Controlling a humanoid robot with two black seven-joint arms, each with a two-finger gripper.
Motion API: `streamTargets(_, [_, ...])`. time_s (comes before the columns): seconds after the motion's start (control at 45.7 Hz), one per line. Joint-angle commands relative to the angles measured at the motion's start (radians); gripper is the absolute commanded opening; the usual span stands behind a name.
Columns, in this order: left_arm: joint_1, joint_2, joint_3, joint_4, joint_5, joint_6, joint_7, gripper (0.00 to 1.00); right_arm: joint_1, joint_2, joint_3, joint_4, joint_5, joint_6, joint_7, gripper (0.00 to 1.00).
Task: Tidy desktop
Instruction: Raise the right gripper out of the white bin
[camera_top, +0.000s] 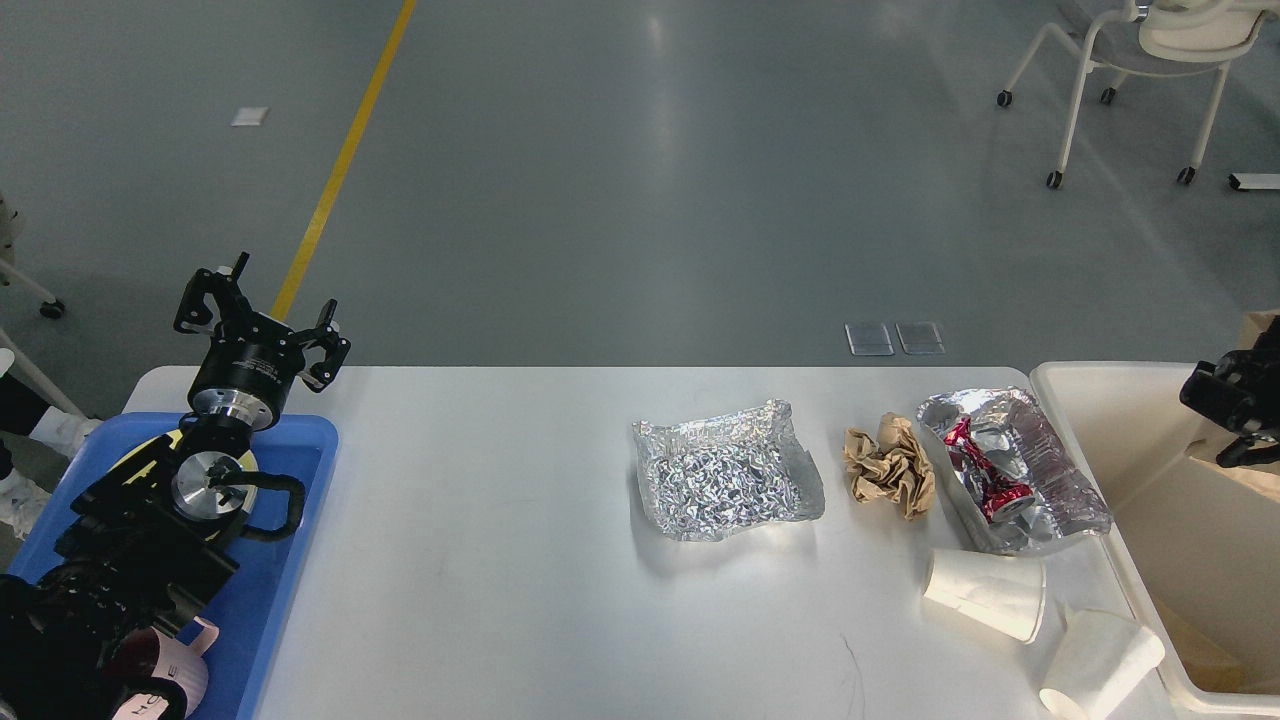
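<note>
The right hand (1232, 400) hangs over the cream bin (1090, 390) beside brown paper (1262, 325), its fingers too dark to tell apart, presumably to drop rubbish there, while left of the bin the surface (500, 560) carries foil, cups and crumpled paper; the left hand (262, 315) is spread.

Bright, even overhead lighting; focus is sharp across the frame. Pale glare streaks cross the glossy grey floor (650, 150) at upper centre. The white desktop (500, 560) shows soft, short shadows, and the crumpled foil tray (722, 480) glints with specular highlights.
</note>
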Motion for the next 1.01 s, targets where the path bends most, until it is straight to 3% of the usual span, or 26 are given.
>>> streamTargets(0.0, [0.000,0.000,-0.001,0.000,0.001,0.000,0.000,0.99,-0.123,0.045,0.037,-0.167,0.002,-0.021,0.004,0.00])
streamTargets(0.175, [0.000,0.000,0.000,0.000,0.001,0.000,0.000,1.00,-0.177,0.046,0.094,-0.204,0.000,-0.025,0.004,0.00])
streamTargets(0.197, [0.000,0.000,0.000,0.000,0.001,0.000,0.000,1.00,-0.179,0.046,0.097,-0.203,0.000,-0.020,0.005,0.20])
streamTargets(0.219, [0.000,0.000,0.000,0.000,0.000,0.000,0.000,0.99,-0.182,0.048,0.097,-0.203,0.000,-0.020,0.005,0.79])
streamTargets(0.241, [0.000,0.000,0.000,0.000,0.000,0.000,0.000,1.00,-0.185,0.048,0.094,-0.200,-0.001,-0.023,0.005,1.00])
streamTargets(0.263, [0.000,0.000,0.000,0.000,0.000,0.000,0.000,1.00,-0.188,0.048,0.097,-0.196,0.000,-0.020,0.007,0.95])
streamTargets(0.285, [0.000,0.000,0.000,0.000,0.001,0.000,0.000,1.00,-0.189,0.048,0.097,-0.198,-0.001,-0.020,0.008,1.00])
streamTargets(0.81, [0.000,0.000,0.000,0.000,0.000,0.000,0.000,1.00,-0.151,0.075,0.132,-0.180,0.002,-0.003,0.008,1.00])
streamTargets(0.985, [0.000,0.000,0.000,0.000,0.000,0.000,0.000,1.00,0.036,0.086,0.157,0.019,0.000,0.015,0.030,1.00])
